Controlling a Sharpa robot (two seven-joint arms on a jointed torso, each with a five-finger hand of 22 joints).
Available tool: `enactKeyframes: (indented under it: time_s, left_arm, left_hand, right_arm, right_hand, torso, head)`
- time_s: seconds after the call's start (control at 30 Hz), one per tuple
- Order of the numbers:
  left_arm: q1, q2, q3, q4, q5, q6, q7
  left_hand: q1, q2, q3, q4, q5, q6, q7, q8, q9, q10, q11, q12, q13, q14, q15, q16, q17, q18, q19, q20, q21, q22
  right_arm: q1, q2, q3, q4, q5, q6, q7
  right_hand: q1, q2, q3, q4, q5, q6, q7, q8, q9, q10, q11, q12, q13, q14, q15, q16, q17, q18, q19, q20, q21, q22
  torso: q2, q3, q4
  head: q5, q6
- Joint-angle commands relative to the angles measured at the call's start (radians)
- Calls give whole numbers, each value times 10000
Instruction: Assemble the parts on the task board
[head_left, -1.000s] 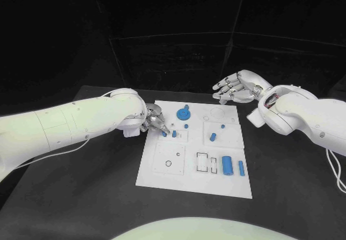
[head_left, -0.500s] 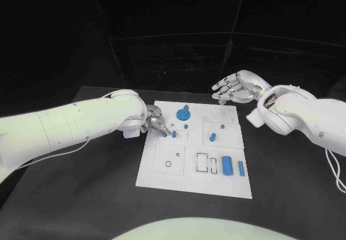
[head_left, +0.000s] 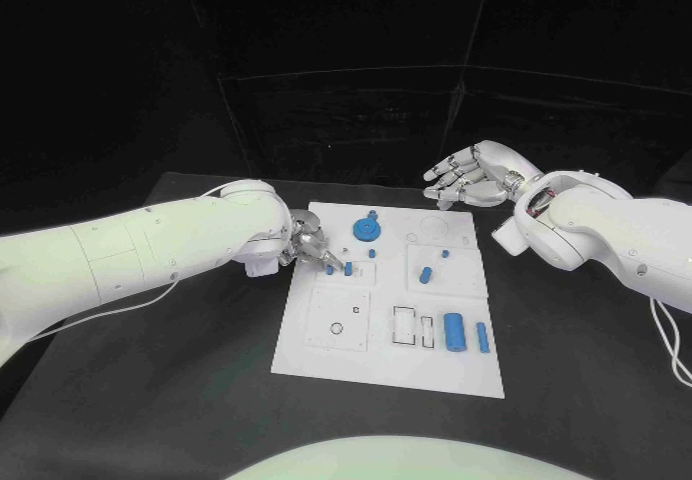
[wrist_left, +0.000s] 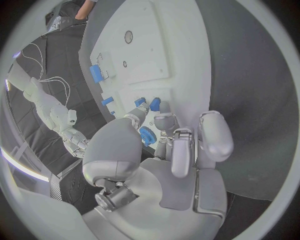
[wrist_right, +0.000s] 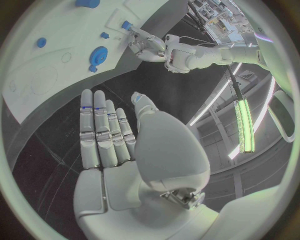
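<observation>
Task board (head_left: 378, 345) lies flat in the middle of the black surface (head_left: 173, 380). Left hand (head_left: 309, 246) sits at the board's left edge, near its far end; fingers (wrist_left: 164, 121) close together at the tips above a small blue peg (head_left: 330, 267), which stands on the board just beside a second blue peg (head_left: 349, 268). Wrist view shows the peg beyond the fingertips. Blue gear-like disc (head_left: 366, 229) lies on the board's far end, just beyond the left hand. Blue cylinder (head_left: 454, 331) and a thin blue bar (head_left: 482, 337) lie side by side near the board's right edge, towards its near end. Right hand (head_left: 464, 176) hangs above the surface beyond the board's far right corner, fingers (wrist_right: 100, 127) together and slightly bent, holding nothing.
</observation>
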Motion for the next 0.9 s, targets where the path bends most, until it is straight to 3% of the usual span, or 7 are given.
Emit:
enactKeyframes:
  time_s: [0.03,0.23,0.5,0.57,0.67,0.8,0.9]
  left_arm:
    - [9,-39,7,44,124,-397,240]
    - [8,-195,10,161,512,-1207,886]
    - [8,-463,14,349,1173,-2397,2524]
    - [8,-455,13,327,1241,-2452,3425]
    - [8,-346,10,238,980,-2579,4485]
    - [6,-134,-3,84,58,-2851,5678]
    - [4,50,-42,-59,-913,-3046,6345]
  left_hand:
    - [-91,-79,-257,78,35,65,-29,58,26,72,-8,60,22,1039,-86,63,2634,-92,26,-64,62,29]
    - [9,-196,-833,204,38,-98,-6,12,25,-82,1,-99,-230,1021,-93,33,2560,-54,-37,-80,-94,-164]
    - [1171,147,-1526,72,84,-1241,495,-466,-203,-1854,433,-1640,-2483,823,230,-310,1786,145,-500,176,-1087,-1362]
    - [1580,290,-1552,-66,86,-1615,678,-709,-360,-2305,612,-1835,-2600,541,375,-739,910,323,-918,280,-1904,-2358]
    - [2527,690,-1238,-462,100,-2056,1034,-1177,-703,-3516,935,-2628,-3036,-427,663,-2039,-1352,740,-2171,514,-4210,-5007]
    - [3321,761,-865,-929,81,-2107,1385,-1808,-1216,-4416,1310,-3866,-3900,-1479,970,-3474,-3390,754,-2564,801,-4900,-5412]
    - [3735,619,-526,-1347,98,-1792,1557,-2443,-1737,-4433,1438,-4697,-4669,-1605,1120,-3802,-3839,827,-2520,977,-5252,-5667]
  right_arm:
    - [20,17,6,2,22,63,110]
    - [19,30,6,-14,22,75,118]
    - [19,41,6,-43,22,94,123]
    - [19,39,6,-54,22,94,124]
    - [19,48,6,-77,22,88,124]
    - [19,81,5,-113,22,83,128]
    - [19,107,5,-138,22,78,129]
  right_hand:
    - [56,18,15,-38,41,-85,289,72,-9,-100,-12,59,-12,-72,-1,-35,-32,75,-63,49,-62,-24]
    - [60,19,26,-51,46,-101,298,82,-10,-136,-2,57,-14,-102,12,-41,-82,72,-79,57,-95,-44]
    - [58,19,26,-51,46,-103,300,84,-10,-140,-1,57,-14,-106,14,-41,-90,72,-81,59,-100,-47]
    - [60,23,32,-56,50,-109,303,89,-10,-154,4,58,-14,-121,19,-43,-112,71,-89,63,-115,-56]
    - [60,23,32,-56,50,-109,303,89,-10,-154,4,58,-14,-121,19,-43,-112,71,-89,63,-115,-56]
    - [64,26,38,-60,55,-111,304,93,-10,-161,6,59,-14,-128,21,-43,-125,71,-93,64,-123,-60]
    - [64,26,38,-60,55,-111,304,93,-10,-161,6,59,-14,-128,21,-43,-125,71,-93,64,-123,-60]
  torso:
    - [-8,-1,3]
    - [-3,7,3]
    - [-4,-1,13]
    - [-2,2,8]
    - [-2,6,15]
    - [4,0,-7]
    - [6,-1,-17]
  head:
    - [-4,16]
    - [-3,43]
    - [-23,86]
    - [-30,95]
    - [-89,125]
    - [-141,158]
    - [-126,193]
